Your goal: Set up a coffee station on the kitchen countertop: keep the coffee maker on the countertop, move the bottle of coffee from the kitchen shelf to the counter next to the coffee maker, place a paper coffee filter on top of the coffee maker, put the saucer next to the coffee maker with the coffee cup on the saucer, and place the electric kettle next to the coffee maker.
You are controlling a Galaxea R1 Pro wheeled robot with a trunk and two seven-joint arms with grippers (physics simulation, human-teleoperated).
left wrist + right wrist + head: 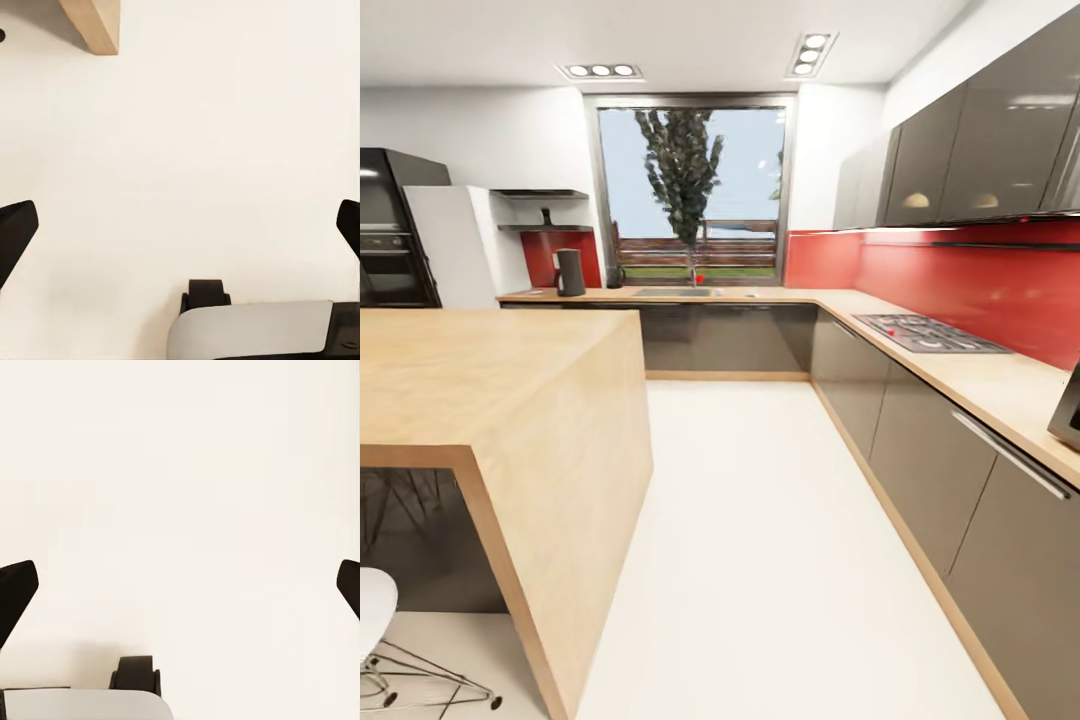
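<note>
Head view shows you on approach: coffee maker (570, 272) stands on the far counter (760, 295), bottle (545, 215) on the shelf (545, 228) above, both pincers, left (180, 225) and right (180, 585), wide and empty, so drive closer.

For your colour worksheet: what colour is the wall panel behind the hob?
Red backsplash, clearest in the head view.

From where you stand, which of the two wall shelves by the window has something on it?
The lower shelf, just above the red backsplash and the coffee maker. A small dark item stands on it; the upper shelf looks bare.
</note>
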